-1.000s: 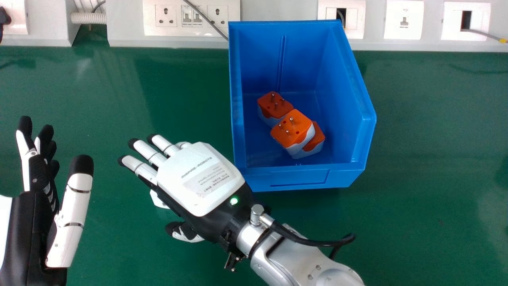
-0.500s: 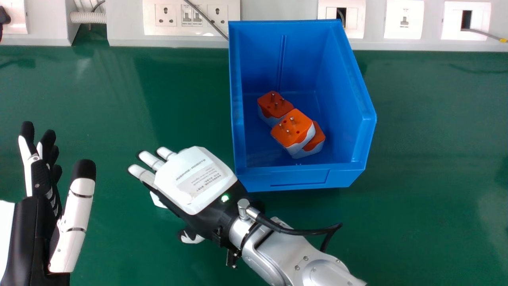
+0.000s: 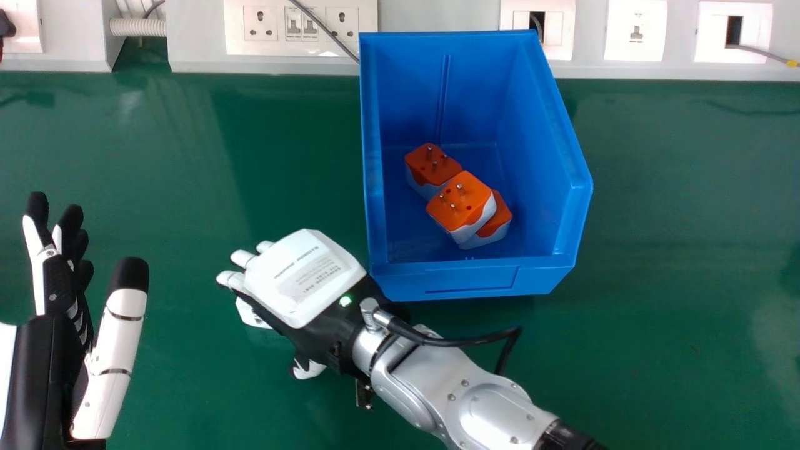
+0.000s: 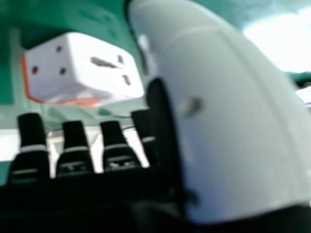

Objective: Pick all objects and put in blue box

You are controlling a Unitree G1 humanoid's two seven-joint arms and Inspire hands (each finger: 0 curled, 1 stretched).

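The blue box (image 3: 472, 279) holds several orange-and-white plug adapters (image 3: 461, 200), one resting against or on another. My right hand (image 3: 300, 275) is left of the box's front corner, palm down, its fingers slightly bent. A white part of another adapter (image 3: 252, 315) peeks out from beneath it on the table. In the right hand view, this white adapter with an orange edge (image 4: 97, 70) lies just beyond the fingertips of my right hand (image 4: 116, 153), with no grasp visible. At the far left my left hand (image 3: 53, 350) is open and empty, thumb apart from the fingers.
The green table (image 3: 675, 250) spreads around the box. A white trunking with sockets (image 3: 431, 15) runs along the back edge, and a thin grey cable (image 3: 322, 28) passes down behind the box. A black cable (image 3: 462, 342) loops off my right wrist.
My right hand has shifted slightly, its wrist moving left and its fingers bending more. My left hand has drawn back a little toward the near edge. The adapters in the box have stayed put.
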